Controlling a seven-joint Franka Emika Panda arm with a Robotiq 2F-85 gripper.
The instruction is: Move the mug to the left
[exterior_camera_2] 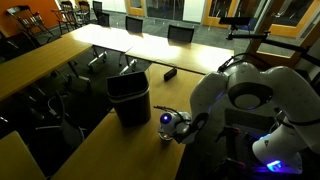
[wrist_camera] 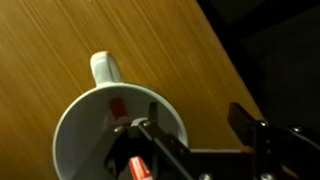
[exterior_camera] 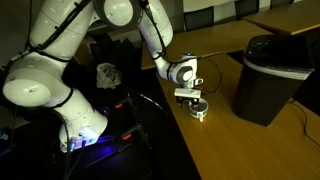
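Plainly, one mug (wrist_camera: 95, 125) is seen from above in the wrist view, standing upright on the wooden table (wrist_camera: 50, 40); it is pale outside, a reddish patch is seen inside it, and its single handle (wrist_camera: 107, 68) points away from the camera; no other contents can be made out. The hand (wrist_camera: 192, 125) is held open over it; one finger (wrist_camera: 150, 140) is lowered inside the bowl, the other finger (wrist_camera: 245, 118) is kept outside the rim, and the mug's wall is straddled without being clamped. In an exterior view the hand (exterior_camera: 192, 99) is seen pointing down at the mug (exterior_camera: 199, 111), close to the table's near edge. One black bin (exterior_camera: 268, 75) is set apart from the mug; whether anything lies in the bin (exterior_camera_2: 130, 98) cannot be told. Bare wood is left on the handle side; in the wrist view the table edge is seen just beyond the outer finger.
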